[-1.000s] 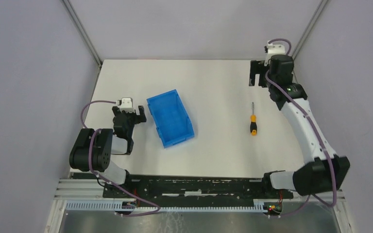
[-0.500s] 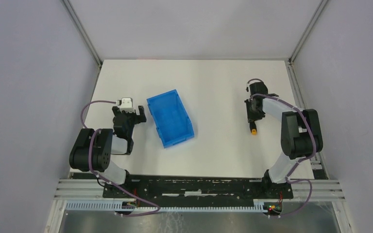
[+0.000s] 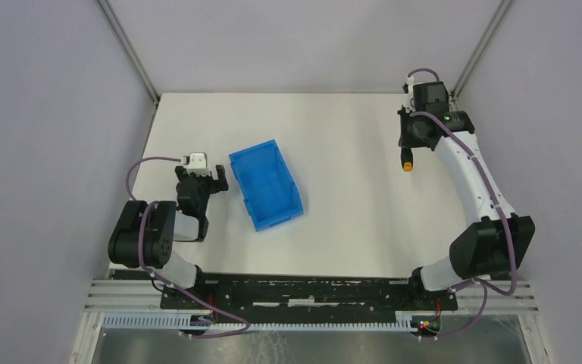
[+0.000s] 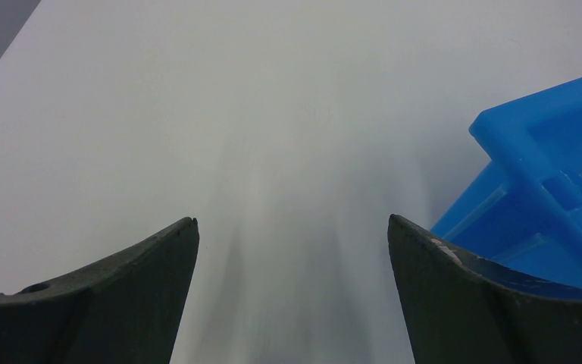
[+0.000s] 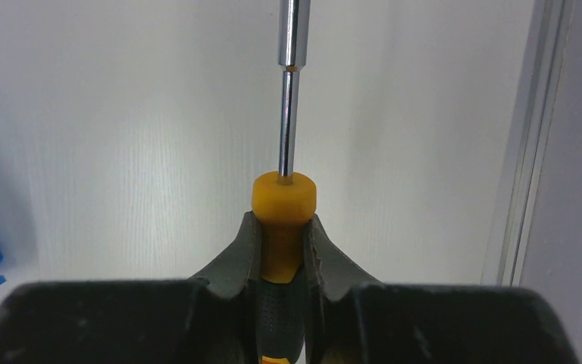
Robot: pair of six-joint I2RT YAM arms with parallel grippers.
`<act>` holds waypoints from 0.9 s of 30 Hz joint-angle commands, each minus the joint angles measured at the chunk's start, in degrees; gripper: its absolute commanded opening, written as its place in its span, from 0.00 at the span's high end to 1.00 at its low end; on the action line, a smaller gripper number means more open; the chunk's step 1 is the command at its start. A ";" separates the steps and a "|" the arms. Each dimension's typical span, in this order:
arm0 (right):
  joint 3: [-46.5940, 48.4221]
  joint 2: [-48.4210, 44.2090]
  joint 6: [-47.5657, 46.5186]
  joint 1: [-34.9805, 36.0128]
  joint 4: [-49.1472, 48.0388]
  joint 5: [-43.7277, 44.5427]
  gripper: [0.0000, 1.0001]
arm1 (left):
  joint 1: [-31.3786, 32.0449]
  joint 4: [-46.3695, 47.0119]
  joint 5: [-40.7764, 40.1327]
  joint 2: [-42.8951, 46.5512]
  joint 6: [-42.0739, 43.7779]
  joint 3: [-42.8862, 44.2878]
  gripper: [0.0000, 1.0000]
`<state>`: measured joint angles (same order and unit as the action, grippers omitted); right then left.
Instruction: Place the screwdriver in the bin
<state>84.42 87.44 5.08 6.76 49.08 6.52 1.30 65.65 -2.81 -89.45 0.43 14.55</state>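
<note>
The screwdriver [image 5: 283,197] has an orange-and-black handle and a thin metal shaft pointing away from the wrist camera. My right gripper [image 5: 283,224] is shut on its handle just behind the orange collar. In the top view, that right gripper [image 3: 408,150] holds the screwdriver [image 3: 407,164] in the air over the back right of the table, only the orange handle end showing. The blue bin [image 3: 265,184] stands left of centre, far from it. Just left of the bin, my left gripper [image 3: 202,176] rests low. It is open, nothing between its fingers, in the left wrist view [image 4: 292,220].
The white table [image 3: 333,227] is walled by grey panels, with metal corner posts at the back. A table-edge rail [image 5: 527,136] runs close on the right of the right wrist view. The bin's corner [image 4: 553,189] lies right beside my left gripper's right finger.
My right gripper came down over the screwdriver, shut on its handle and lifted it off the table toward the back right. Left arm and bin have not moved.
</note>
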 commanded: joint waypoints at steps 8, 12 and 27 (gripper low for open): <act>17.72 9.52 8.59 32.96 -6.69 1.44 1.00 | -0.31 1.24 0.44 1.23 -1.92 -0.13 0.00; 21.12 16.79 3.50 41.18 -14.67 2.95 1.00 | -0.34 1.24 0.44 1.26 -1.92 -0.13 0.00; 15.25 35.64 1.50 47.53 -23.82 4.42 1.00 | -0.32 1.24 0.44 1.24 -1.92 -0.13 0.00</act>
<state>98.00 119.48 5.67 53.28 26.59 8.19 1.30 65.65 -2.81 -89.45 0.43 14.55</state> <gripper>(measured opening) 0.223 0.997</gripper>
